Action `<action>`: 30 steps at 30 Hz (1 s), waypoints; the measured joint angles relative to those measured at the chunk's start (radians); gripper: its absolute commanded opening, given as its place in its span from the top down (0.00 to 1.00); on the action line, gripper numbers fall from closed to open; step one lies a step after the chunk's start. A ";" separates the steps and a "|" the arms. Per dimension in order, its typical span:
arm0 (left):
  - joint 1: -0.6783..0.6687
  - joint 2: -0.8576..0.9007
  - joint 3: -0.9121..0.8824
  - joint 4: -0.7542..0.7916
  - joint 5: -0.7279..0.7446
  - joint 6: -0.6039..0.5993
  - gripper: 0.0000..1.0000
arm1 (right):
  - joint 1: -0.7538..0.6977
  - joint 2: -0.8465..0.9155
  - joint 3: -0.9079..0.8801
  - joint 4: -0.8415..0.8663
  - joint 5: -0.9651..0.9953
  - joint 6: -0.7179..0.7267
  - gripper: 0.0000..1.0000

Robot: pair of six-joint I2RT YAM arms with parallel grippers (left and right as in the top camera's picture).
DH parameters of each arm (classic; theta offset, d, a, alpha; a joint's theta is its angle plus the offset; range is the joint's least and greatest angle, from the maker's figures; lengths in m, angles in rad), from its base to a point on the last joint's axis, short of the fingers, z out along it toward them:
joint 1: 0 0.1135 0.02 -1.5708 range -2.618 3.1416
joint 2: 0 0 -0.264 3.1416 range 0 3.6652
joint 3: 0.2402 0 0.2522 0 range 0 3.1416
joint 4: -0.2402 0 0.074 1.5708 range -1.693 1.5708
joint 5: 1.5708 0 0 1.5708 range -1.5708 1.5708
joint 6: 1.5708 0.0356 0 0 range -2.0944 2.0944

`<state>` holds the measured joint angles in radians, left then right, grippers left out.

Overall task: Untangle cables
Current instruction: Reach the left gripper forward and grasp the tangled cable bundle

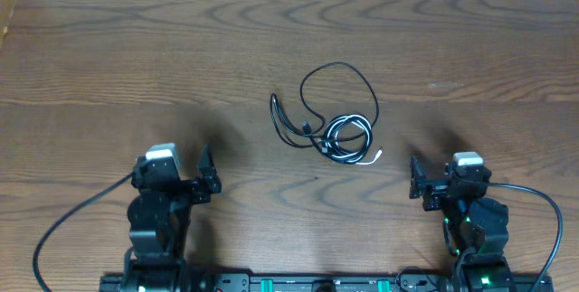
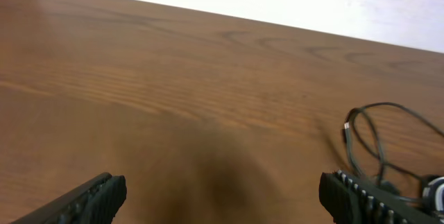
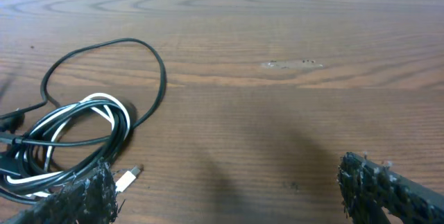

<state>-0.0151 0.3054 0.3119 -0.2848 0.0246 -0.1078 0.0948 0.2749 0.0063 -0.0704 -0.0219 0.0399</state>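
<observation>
Location: a tangle of thin, limp black and white cables [image 1: 336, 131] lay on the brown wood-grain surface [image 1: 109, 57], about mid-width, between the two arms and farther out than either.
Left end effector [image 1: 208, 174]: jaws spread wide and empty, well apart from the tangle.
Right end effector [image 1: 418, 183]: jaws likewise spread with nothing between them. It was near the tangle but not touching it.
Handling (judged): very light and soft, with almost no stiffness. A tug on one strand would likely drag the whole bundle over the smooth wood. The strands were far thinner than the fingers, so a pinch would have to come low to the surface. Not fragile, though the plugs could snag in a loop.
Take-hold (judged): the open black loop [image 3: 125, 40] stood clear of the rest and offered a single strand. The small white plug [image 3: 128, 177] lay free at the near edge. One arm could pin the black-and-white coil [image 3: 119, 121] while the other drew a strand out.
Overhead view: the only one showing both arms and the whole tangle, including a narrow black loop [image 1: 279, 116] on its left side.
Left wrist view: only the tangle's edge at frame right [image 2: 346, 132]; the coil was mostly out of frame.
Right wrist view: the closest look, with the white strand wound in among the black. The tangle's left part was cut off by the frame.
</observation>
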 measured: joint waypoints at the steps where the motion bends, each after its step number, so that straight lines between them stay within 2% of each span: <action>1: 0.000 0.024 0.020 -0.002 0.006 -0.002 0.06 | 0.000 0.000 0.000 0.000 0.000 0.000 0.01; 4: 0.000 0.103 0.083 -0.026 0.025 -0.024 0.06 | 0.000 0.000 0.000 0.000 0.000 0.000 0.01; 16: 0.000 0.369 0.348 -0.312 0.055 -0.055 0.06 | 0.000 0.000 0.000 0.000 0.000 0.000 0.01; 23: 0.000 0.418 0.375 -0.308 0.228 -0.057 0.06 | 0.000 0.000 0.000 0.000 0.000 0.000 0.01; 30: 0.000 0.425 0.375 -0.313 0.488 -0.075 0.07 | 0.000 0.000 0.000 0.000 0.000 0.000 0.01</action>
<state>-0.0151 0.7300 0.6868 -0.5980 0.5121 -0.1825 0.0948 0.2749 0.0063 -0.0708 -0.0216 0.0399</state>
